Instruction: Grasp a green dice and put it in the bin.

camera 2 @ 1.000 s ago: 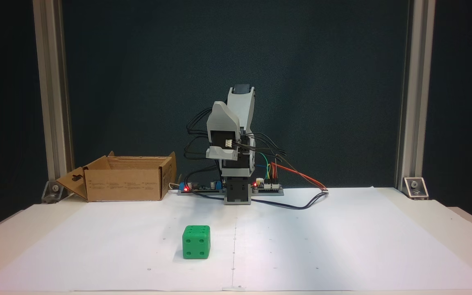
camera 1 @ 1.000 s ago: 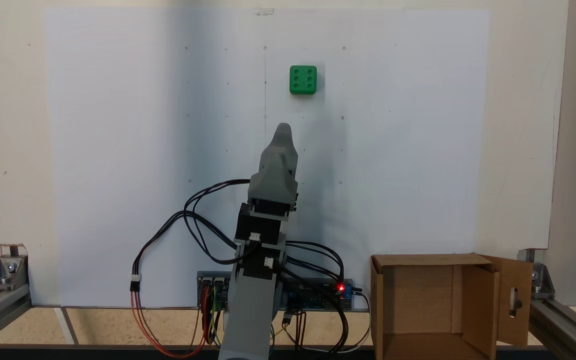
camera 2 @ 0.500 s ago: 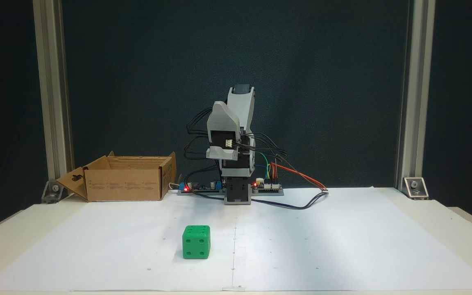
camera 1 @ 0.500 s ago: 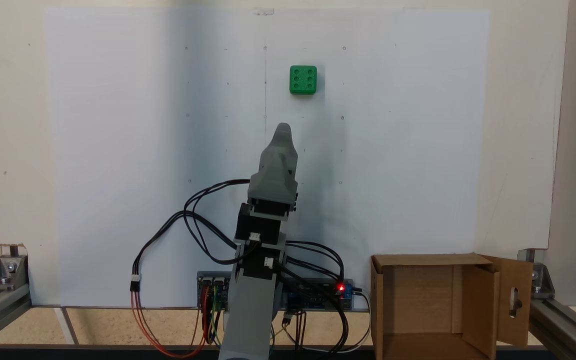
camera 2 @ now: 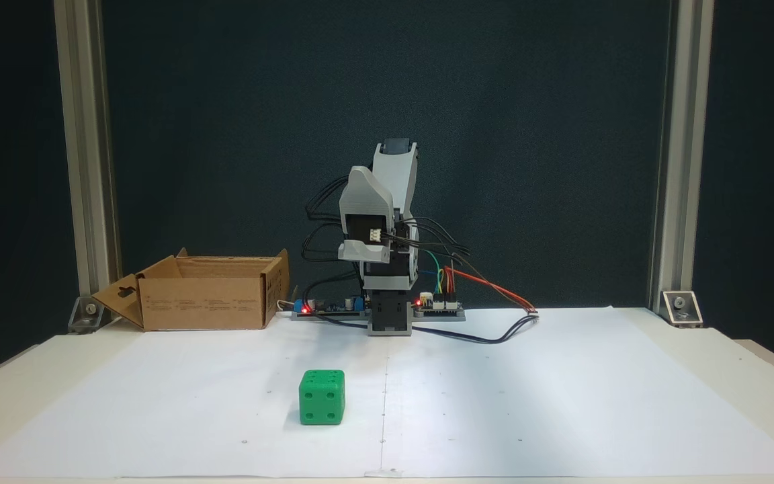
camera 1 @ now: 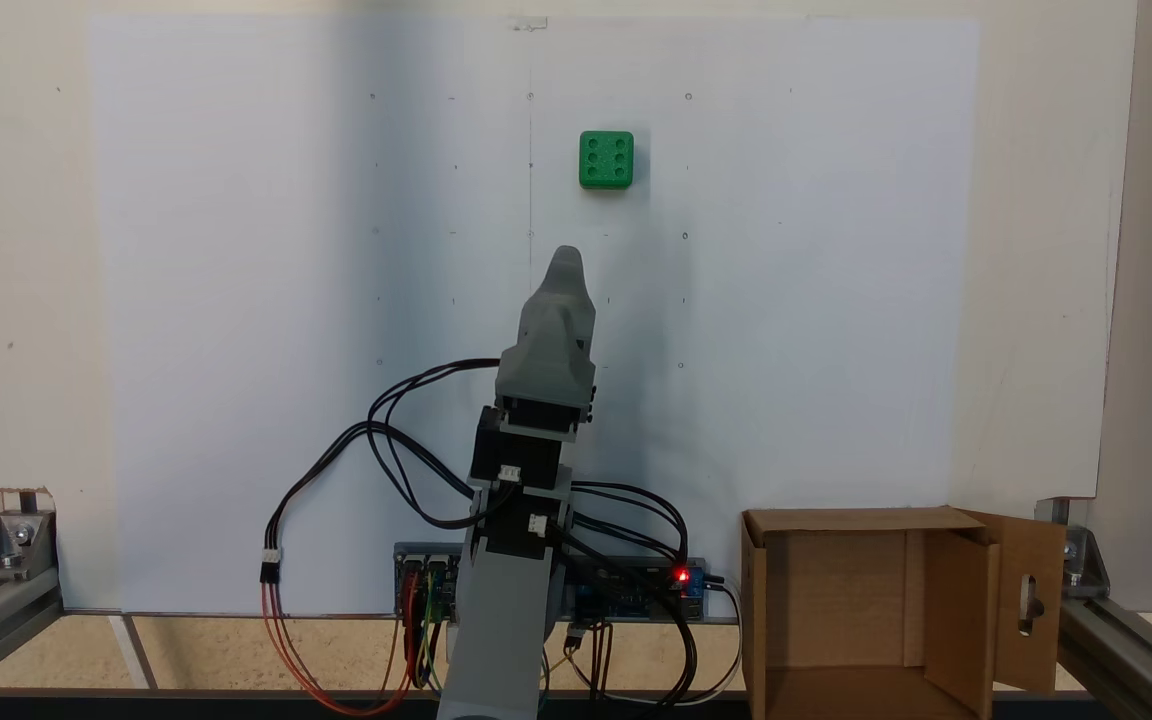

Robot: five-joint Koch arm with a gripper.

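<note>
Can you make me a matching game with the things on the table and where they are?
Things:
1. green dice
2. cardboard box
3. tool
4. little red light

Places or states:
A. on the circuit board by the arm's base
B. alone on the white paper, six pips up
C. raised off the paper, pointing towards the dice
D. open, beside the arm's base

Pairs: 1-B, 2-D, 3-C, 4-A

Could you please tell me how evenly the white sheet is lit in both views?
In a fixed view, a broad grey shadow band darkens the white sheet left of centre; in the other, the sheet is brighter, and the green dice stays sharp.
</note>
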